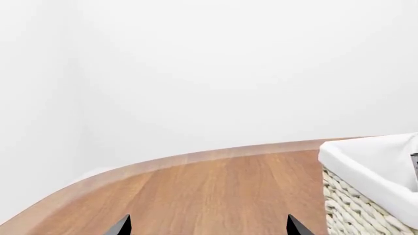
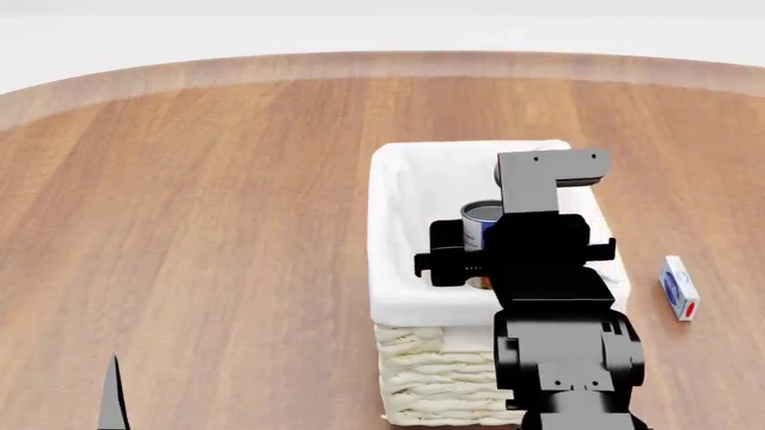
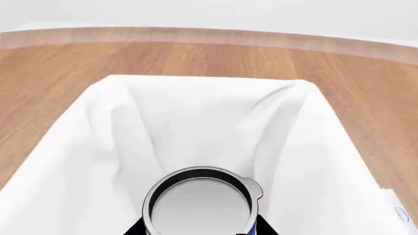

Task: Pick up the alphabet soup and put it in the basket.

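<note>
The wooden worktop (image 2: 215,224) carries the cream wicker basket (image 2: 400,179), lined in white cloth, and over that basket's opening the right hand (image 2: 460,255) is closed on the alphabet soup (image 2: 481,218), held upright by its sides above the lining. The can looks rigid, smooth-walled and moderately heavy, so a firm squeeze across the mid-label seems the soundest hold. Beside the basket, the left hand (image 1: 205,227) shows two fingertips spread wide, holding nothing.

All three renders are brightly and evenly lit, with no single light source to be made out. Only soft shading is seen in the folds of the white cloth lining of the cream woven wicker basket (image 3: 196,122). The wooden tabletop (image 2: 215,224) is rendered sharp, without glare or blur.
</note>
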